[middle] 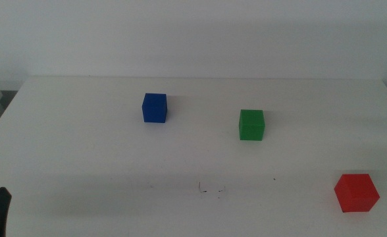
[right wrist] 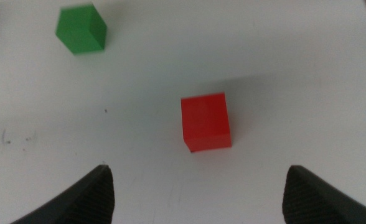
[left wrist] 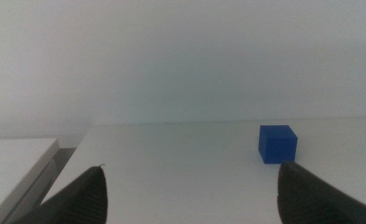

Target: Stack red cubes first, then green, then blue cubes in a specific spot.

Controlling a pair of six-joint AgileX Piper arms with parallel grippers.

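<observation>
Red cube (middle: 357, 192) near right front edge; green cube (middle: 251, 124) mid-table; blue cube (middle: 154, 107) farther left. All flat, unstacked, well apart.

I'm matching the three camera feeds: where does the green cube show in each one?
Middle view: green cube right of centre, between the blue cube and red cube.
Left wrist view: not in it.
Right wrist view: an upper corner.
Shared landmark: the red cube.

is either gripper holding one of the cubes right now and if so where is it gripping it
Nothing is held. The right gripper is open above the red cube, not touching it; the left gripper waits open at the table's near left edge.
</observation>
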